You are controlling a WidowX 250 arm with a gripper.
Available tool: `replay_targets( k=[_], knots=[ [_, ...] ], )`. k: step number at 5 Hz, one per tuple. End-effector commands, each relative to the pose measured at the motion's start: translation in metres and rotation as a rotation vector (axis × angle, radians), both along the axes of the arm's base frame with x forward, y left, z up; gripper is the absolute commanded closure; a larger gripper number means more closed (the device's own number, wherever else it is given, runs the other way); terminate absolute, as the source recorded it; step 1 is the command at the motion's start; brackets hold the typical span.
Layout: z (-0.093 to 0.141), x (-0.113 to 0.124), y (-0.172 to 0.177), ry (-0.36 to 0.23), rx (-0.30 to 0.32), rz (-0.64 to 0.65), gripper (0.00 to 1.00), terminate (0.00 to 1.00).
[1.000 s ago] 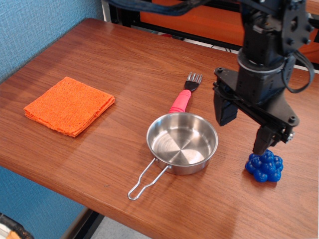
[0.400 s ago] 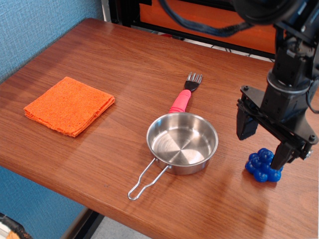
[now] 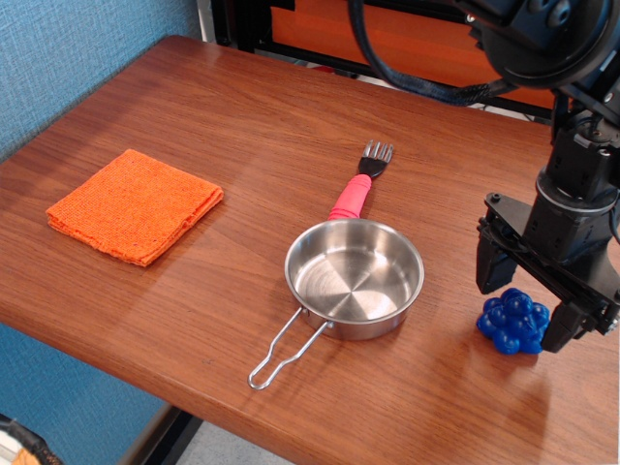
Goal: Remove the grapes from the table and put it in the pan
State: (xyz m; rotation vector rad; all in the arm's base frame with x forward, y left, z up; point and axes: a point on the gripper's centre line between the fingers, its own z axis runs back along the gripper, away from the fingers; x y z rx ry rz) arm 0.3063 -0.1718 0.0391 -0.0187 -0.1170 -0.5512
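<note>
The deep-blue grapes lie on the brown wood-grain table near its right front. My gripper is open, low over the table, with one finger to the left of the grapes and the other to their right. The jaws straddle the cluster; I cannot tell whether they touch it. The shiny steel pan stands empty to the left of the grapes, its wire handle pointing to the front left.
A pink-handled black fork lies just behind the pan. A folded orange cloth lies at the left of the table. The table's front edge runs close below the pan handle.
My gripper has moved right and down, from above and left of the grapes to straddling them. The grapes and pan have not moved.
</note>
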Motion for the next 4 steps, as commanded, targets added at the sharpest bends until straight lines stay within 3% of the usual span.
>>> replay_targets(
  k=[1,4],
  knots=[
    [0.001,0.001,0.024,-0.01,0.037,0.039,0.0,0.0],
    [-0.015,0.005,0.03,0.02,0.033,0.068,0.0,0.0]
  ],
)
